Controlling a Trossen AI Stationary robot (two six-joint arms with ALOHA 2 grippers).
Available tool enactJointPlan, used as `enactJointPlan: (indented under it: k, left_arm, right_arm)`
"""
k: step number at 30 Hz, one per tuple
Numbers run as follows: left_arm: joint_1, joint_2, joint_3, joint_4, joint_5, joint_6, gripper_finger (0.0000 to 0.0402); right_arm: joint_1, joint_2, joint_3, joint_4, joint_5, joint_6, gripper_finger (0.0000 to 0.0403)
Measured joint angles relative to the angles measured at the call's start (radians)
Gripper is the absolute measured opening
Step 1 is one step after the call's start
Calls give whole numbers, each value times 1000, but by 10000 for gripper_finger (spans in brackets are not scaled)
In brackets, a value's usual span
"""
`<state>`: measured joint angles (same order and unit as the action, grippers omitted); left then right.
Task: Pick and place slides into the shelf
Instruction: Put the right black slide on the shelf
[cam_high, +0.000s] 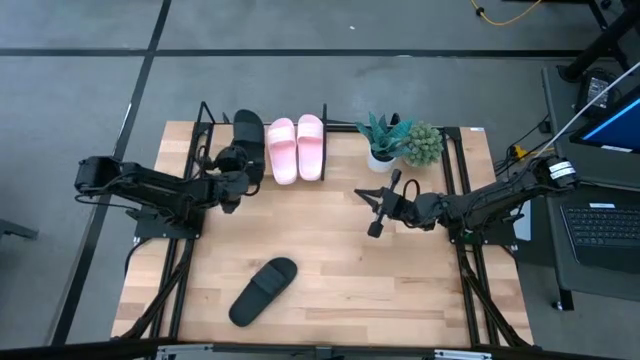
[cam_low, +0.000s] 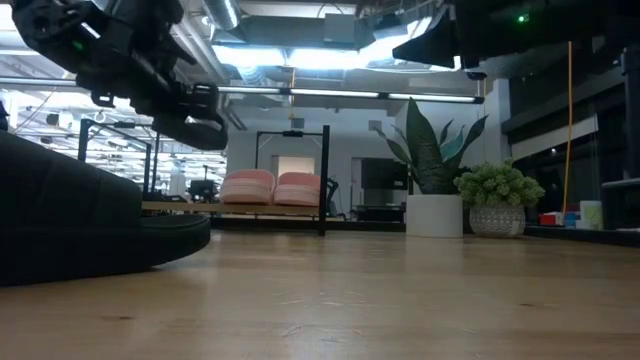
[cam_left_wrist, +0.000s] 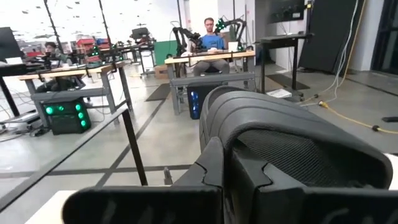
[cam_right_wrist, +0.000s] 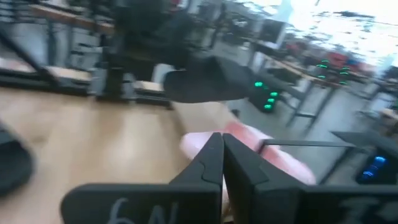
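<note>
Both arms are showing matte black, jointed links; the right arm (cam_high: 500, 195) is wearing a pale band near its base, the left arm (cam_high: 150, 185) all dark

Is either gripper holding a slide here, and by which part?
The left gripper holds a black slide at the shelf, apparently by the side of its strap. The right gripper is shut on nothing.

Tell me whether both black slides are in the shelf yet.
No: in the high view one black slide lies on the table's near part, far from the shelf.
</note>
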<state>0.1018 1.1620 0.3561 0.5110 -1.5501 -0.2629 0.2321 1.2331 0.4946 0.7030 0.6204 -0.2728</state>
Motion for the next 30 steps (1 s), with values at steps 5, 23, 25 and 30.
enactJointPlan:
  k: [5,23,25,30]
  left_arm:
    - [33,4,0,-4,26,-7,0]
    - [157,163,0,-11,113,-82,0]
    - [171,179,0,-10,137,-101,0]
    - [202,210,0,-12,168,-103,0]
  right_arm:
    - [0,0,0,-9,-74,-24,12]
    - [-1,0,0,-15,-73,-122,12]
    - [-1,0,0,-18,-73,-123,12]
    - [-1,0,0,-19,-73,-123,12]
